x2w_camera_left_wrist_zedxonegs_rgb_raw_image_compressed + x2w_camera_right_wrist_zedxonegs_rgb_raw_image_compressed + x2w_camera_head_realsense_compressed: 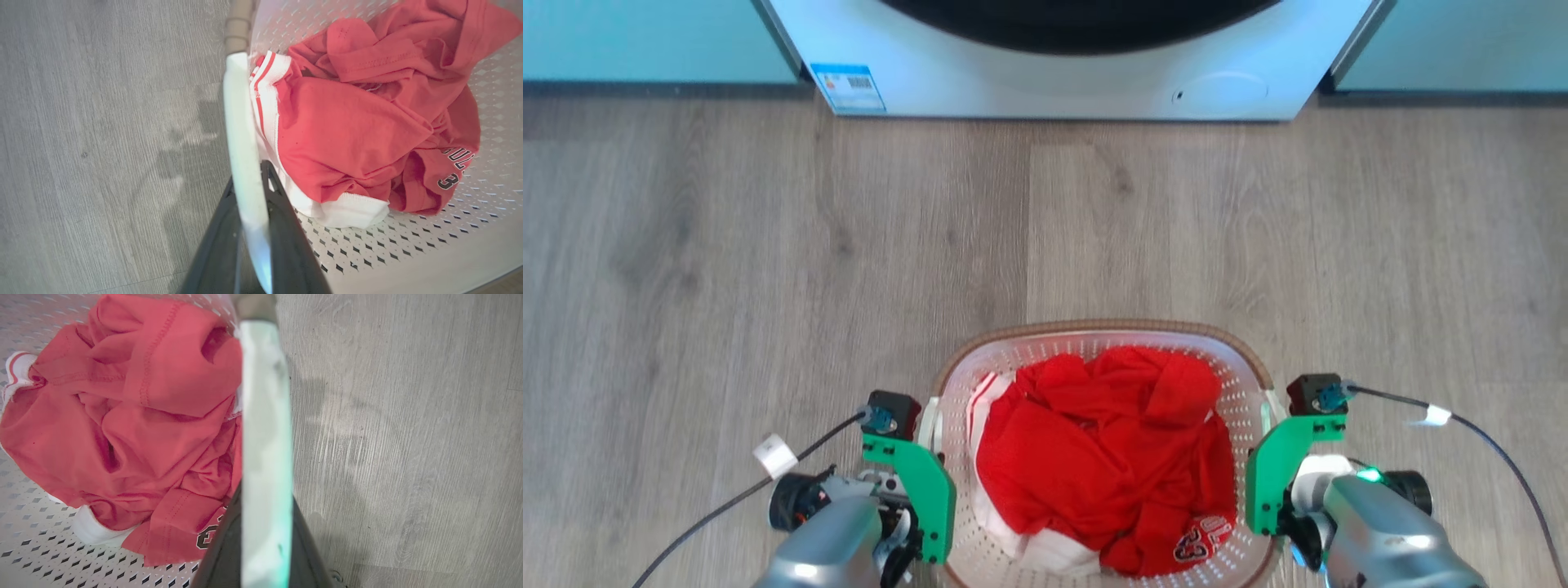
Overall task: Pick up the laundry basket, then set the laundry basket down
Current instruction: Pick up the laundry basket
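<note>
Left hand (248, 179) and right hand (265, 494) each pinch a white side handle (241, 122) of the laundry basket (1094, 327) — full of red clothes (1094, 457), low over the wood floor (768, 245), short of the washing machine (1078, 82). The grip looks made; next, probably an even two-arm lift — then a level set-down.

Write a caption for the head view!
Left tool, right tool grip laundry basket of red clothes before washing machine.

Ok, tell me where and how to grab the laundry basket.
Take the laundry basket by its white side handles: left handle from the left, right handle from the right, fingers straddling each from above. They are thin and stick out opposite each other.
</note>
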Robot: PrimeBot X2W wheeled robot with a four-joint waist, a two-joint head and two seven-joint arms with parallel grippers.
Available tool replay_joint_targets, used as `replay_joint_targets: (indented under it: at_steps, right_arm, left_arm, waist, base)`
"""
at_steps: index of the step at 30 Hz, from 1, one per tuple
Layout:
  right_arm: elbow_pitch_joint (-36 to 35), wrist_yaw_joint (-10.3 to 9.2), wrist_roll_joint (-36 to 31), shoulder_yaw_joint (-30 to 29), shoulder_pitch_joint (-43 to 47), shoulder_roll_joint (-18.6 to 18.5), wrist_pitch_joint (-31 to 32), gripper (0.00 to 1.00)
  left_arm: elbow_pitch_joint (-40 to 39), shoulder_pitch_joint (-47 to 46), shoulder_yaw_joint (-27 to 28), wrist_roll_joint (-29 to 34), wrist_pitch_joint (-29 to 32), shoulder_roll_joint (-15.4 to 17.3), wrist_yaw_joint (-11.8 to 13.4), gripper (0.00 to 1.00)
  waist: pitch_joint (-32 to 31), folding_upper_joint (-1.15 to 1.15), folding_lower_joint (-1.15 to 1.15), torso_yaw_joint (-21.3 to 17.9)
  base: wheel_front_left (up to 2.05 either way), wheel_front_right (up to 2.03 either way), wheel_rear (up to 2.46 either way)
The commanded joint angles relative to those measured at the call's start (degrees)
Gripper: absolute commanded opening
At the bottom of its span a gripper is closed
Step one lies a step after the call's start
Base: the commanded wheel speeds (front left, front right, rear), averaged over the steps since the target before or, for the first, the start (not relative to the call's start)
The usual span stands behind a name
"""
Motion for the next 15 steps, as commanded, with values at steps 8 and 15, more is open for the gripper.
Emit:
replay_joint_targets:
  at_steps: [8,15]
  right_arm:
    - [-0.49,0.32,4.47,4.06,2.09,0.4,2.08,0.0]
    - [0.44,0.32,7.32,6.32,2.62,0.4,4.17,0.0]
  left_arm:
    - [0.83,0.46,-1.2,-1.71,2.6,1.47,-0.05,0.0]
    - [1.01,0.74,-2.48,-2.87,4.3,1.47,-0.04,0.0]
  waist:
    - [-4.61,-0.01,0.01,-0.77]
    - [-6.89,-0.01,0.01,-1.13]
  base:
    - [0.0,0.0,0.0]
    - [0.0,0.0,0.0]
